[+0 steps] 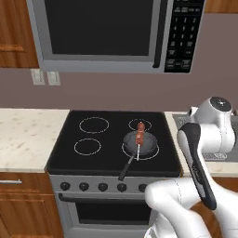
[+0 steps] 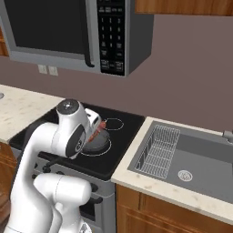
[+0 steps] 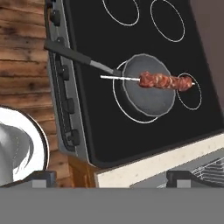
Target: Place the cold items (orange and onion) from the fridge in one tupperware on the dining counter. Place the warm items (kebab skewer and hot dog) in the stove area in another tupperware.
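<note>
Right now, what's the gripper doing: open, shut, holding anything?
Gripper: open and empty, fingertips spread wide, hanging above the stove's front edge, apart from the kebab skewer lying across the pan.

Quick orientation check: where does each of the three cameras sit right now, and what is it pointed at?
Left base view: behind-left of the arm, facing the stove and microwave; arm at lower right.
Right base view: behind-right, over stove and sink; arm at lower left.
Hand view: above the stove front, looking down; the open gripper shows its fingertips.
All share the pan with the kebab skewer.
</note>
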